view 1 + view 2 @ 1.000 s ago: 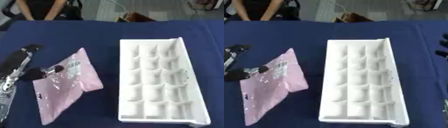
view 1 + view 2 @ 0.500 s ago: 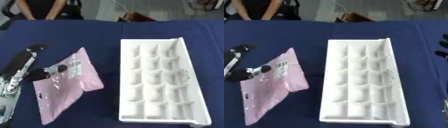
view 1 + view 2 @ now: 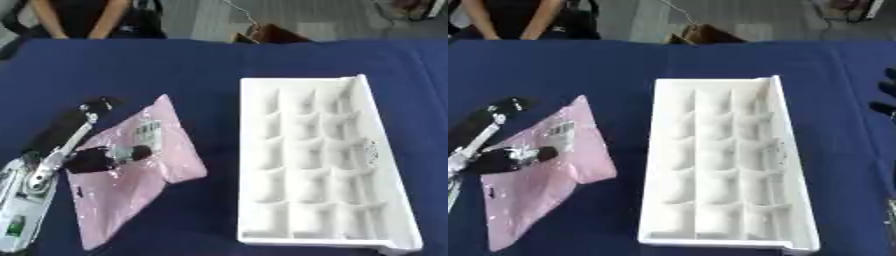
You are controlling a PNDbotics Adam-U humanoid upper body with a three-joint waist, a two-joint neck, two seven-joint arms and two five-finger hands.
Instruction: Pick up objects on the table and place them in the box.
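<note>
A blue cloth covers the table [image 3: 175, 70]. On its left part lies a flat pink plastic bag [image 3: 131, 175], long and slanted, its upper corner pointing away from the robot. A small white label [image 3: 147, 134] with dark print sits near the bag's upper end; the print is too blurred to read.

The left robot hand [image 3: 92, 159] comes in from the lower left, its arm black with silver parts. A dark fingertip [image 3: 514, 159] lies on the middle of the bag, and another black finger [image 3: 74, 117] slants up and to the right beyond the bag's upper left edge. The fingers look straight rather than curled, pressing on the bag without closing round it.

To the right of the bag, apart from it, stands the white box [image 3: 378, 150], a long tray split into three columns of small compartments, all bare white inside.

At the far right edge of the right eye view, dark fingertips of the right robot hand [image 3: 885, 97] show; whether they are open or closed I cannot tell.
</note>
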